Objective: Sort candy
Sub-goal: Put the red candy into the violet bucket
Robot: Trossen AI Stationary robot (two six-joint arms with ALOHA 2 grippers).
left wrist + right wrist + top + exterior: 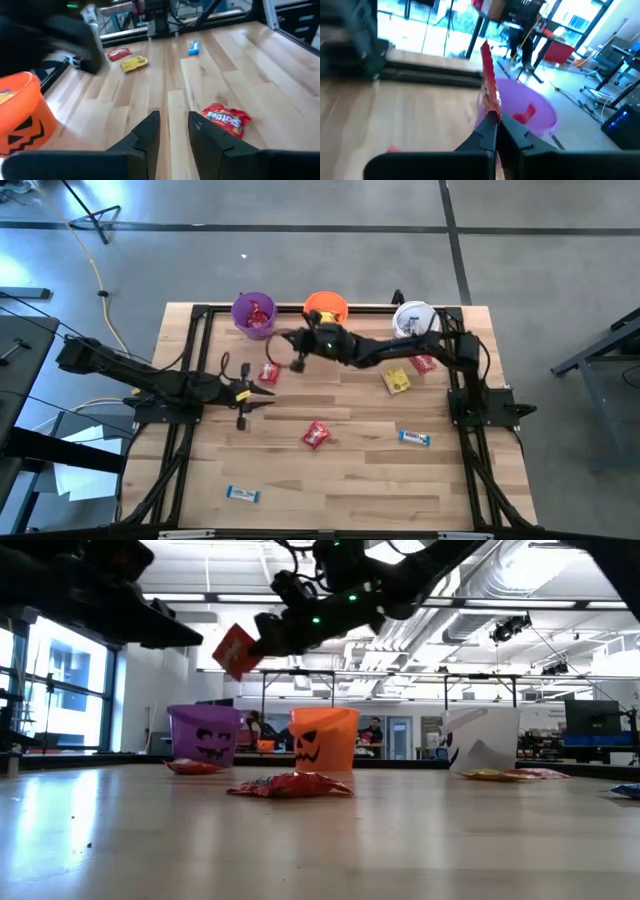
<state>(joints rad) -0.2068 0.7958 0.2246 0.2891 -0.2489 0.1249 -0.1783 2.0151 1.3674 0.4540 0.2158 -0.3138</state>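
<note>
Red packet (487, 85) is pinched upright between the pressed-together fingers of the right gripper (496, 131), carried above the table with the purple bucket (532, 107) just ahead, where red candy (258, 313) is already seen. Much is left: red packets (316, 434), a yellow packet (396, 381) and blue-and-white bars (414, 438) lie scattered behind and below. The left gripper (173, 132) is held slightly spread and empty, well apart.

The wooden table (340, 470) bears three buckets (254, 314) at its far edge — candy (316, 434) lies scattered.
</note>
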